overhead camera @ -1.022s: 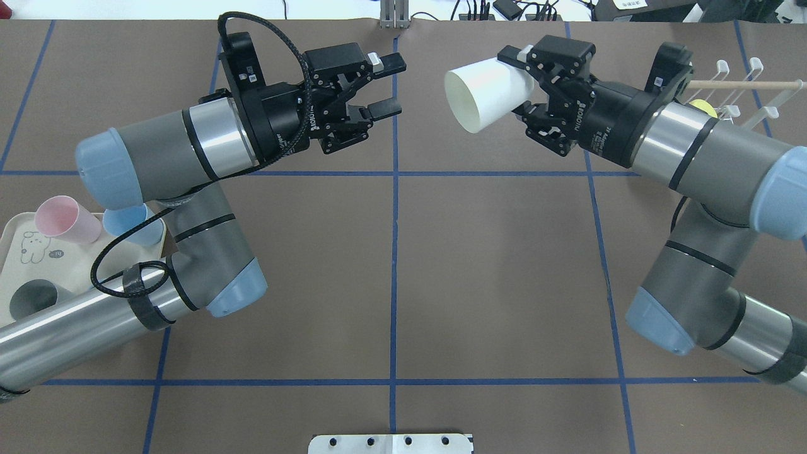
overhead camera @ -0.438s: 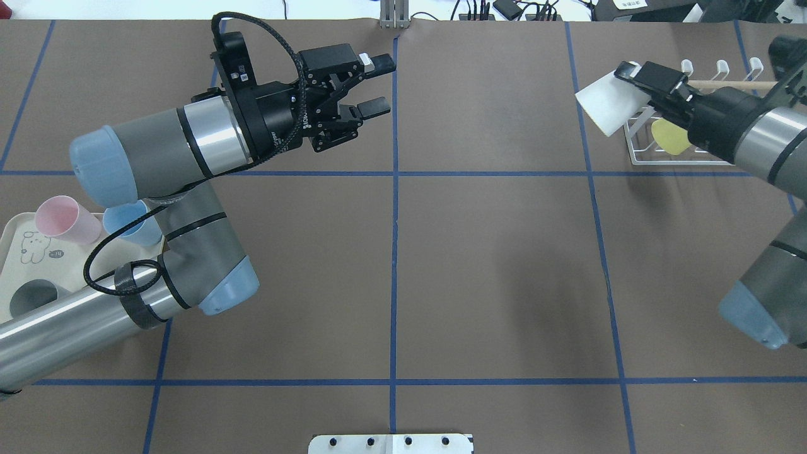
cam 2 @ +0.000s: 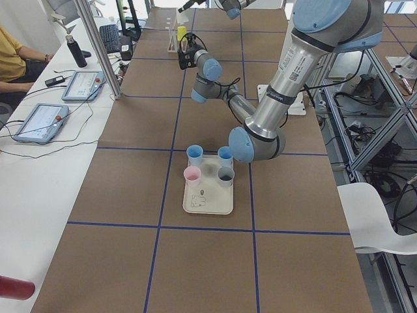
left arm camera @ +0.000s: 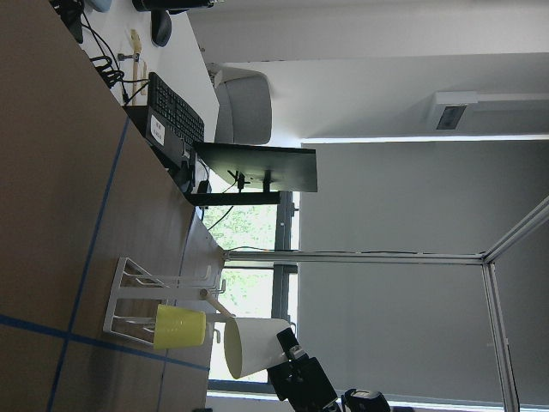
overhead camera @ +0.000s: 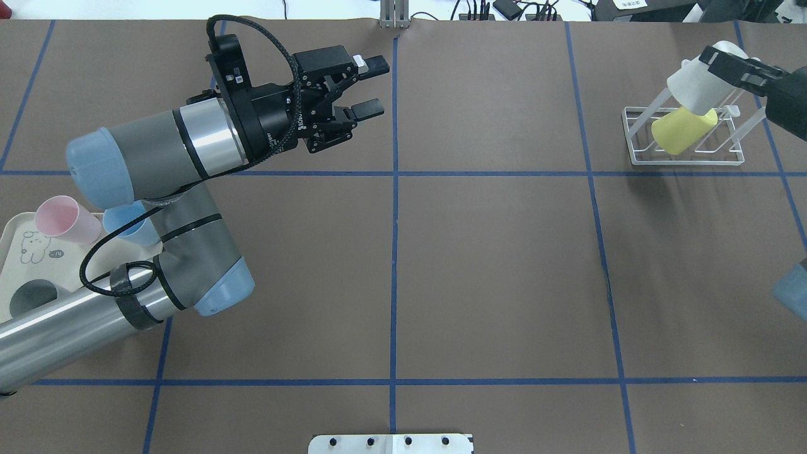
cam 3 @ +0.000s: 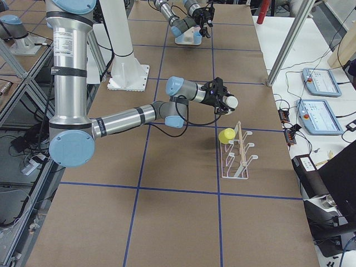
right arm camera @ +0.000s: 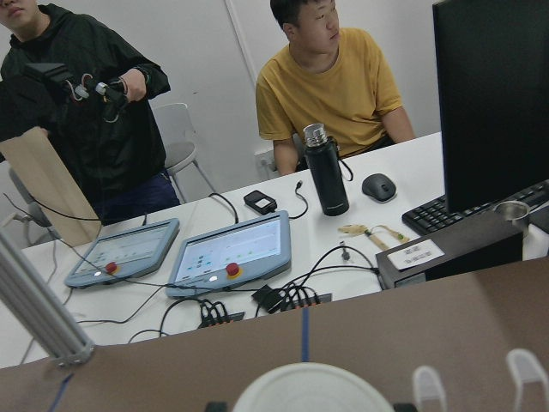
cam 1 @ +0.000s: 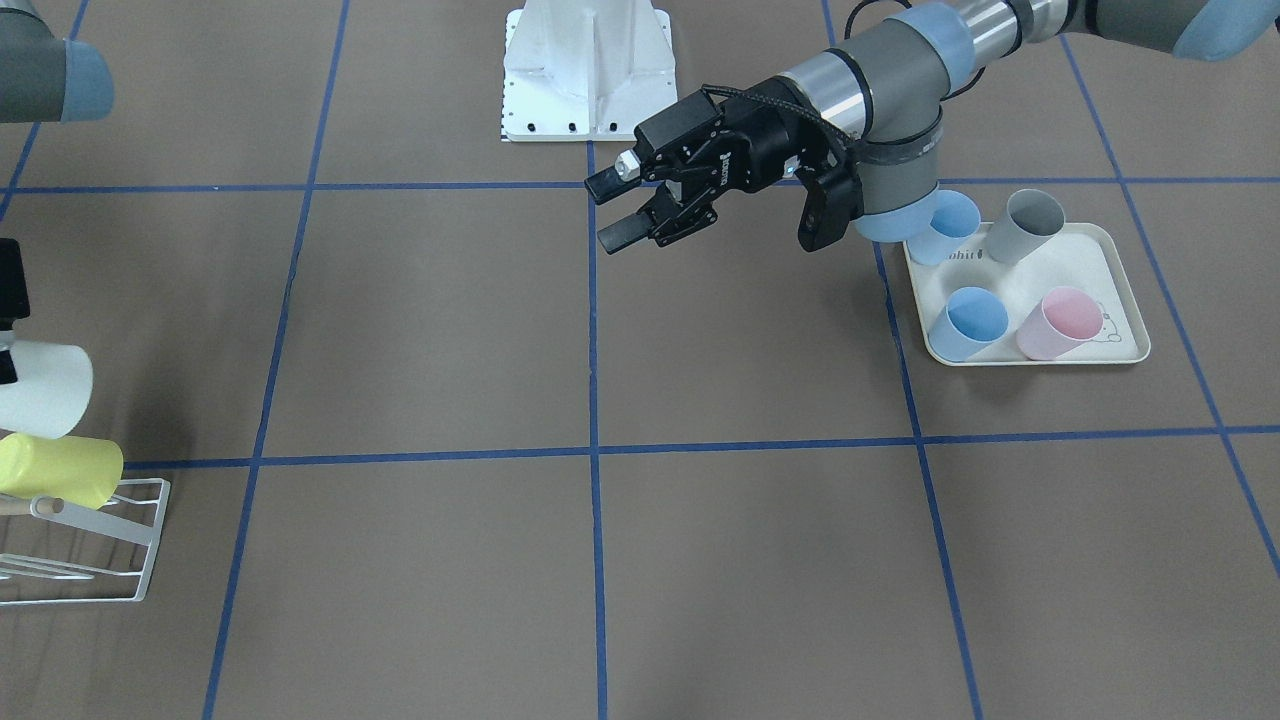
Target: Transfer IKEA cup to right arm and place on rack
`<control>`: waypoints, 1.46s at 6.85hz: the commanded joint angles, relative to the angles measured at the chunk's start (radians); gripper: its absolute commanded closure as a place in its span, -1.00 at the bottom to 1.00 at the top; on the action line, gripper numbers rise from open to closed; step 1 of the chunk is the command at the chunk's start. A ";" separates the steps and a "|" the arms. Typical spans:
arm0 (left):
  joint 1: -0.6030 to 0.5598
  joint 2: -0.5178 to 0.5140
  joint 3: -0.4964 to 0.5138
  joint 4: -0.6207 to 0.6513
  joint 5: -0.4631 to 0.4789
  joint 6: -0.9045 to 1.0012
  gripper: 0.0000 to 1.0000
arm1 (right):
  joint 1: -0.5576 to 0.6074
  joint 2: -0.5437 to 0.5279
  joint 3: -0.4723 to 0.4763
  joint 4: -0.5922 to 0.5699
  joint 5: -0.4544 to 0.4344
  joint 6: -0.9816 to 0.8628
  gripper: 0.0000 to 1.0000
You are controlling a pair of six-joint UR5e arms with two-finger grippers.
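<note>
My right gripper (overhead camera: pixel 715 66) is shut on the white IKEA cup (overhead camera: pixel 692 88) and holds it tilted just above the rack (overhead camera: pixel 684 159) at the far right. On the rack's prongs lies a yellow cup (overhead camera: pixel 681 129), right below the white cup (cam 1: pixel 40 390). The cup's base shows at the bottom of the right wrist view. Far from the cup, my left gripper (overhead camera: pixel 372 86) hangs open and empty over the table's back middle. The left wrist view shows the white cup (left arm camera: pixel 257 348) beside the yellow cup (left arm camera: pixel 180 326) and the rack (left arm camera: pixel 129 296).
A cream tray (cam 1: pixel 1125 300) near my left arm's base holds a pink cup (cam 1: pixel 1058 322), two blue cups (cam 1: pixel 970 320) and a grey cup (cam 1: pixel 1028 225). A person (right arm camera: pixel 330 86) sits at the desk beyond the table, with tablets (right arm camera: pixel 232 253) and a keyboard on it.
My right arm has swung the white cup from the table's middle out to the rack at the far right. My left gripper has drawn back slightly to the left, still open.
</note>
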 commanded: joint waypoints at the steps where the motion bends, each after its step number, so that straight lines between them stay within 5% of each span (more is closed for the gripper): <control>1: 0.001 0.013 -0.006 0.000 0.002 0.000 -0.54 | 0.019 -0.021 -0.061 0.008 -0.111 -0.142 1.00; 5: 0.001 0.014 -0.016 0.000 0.003 0.000 -0.59 | 0.013 -0.007 -0.192 0.021 -0.154 -0.143 1.00; 10: 0.004 0.014 -0.018 0.000 0.003 -0.001 -0.59 | 0.013 -0.021 -0.189 0.038 -0.145 -0.135 1.00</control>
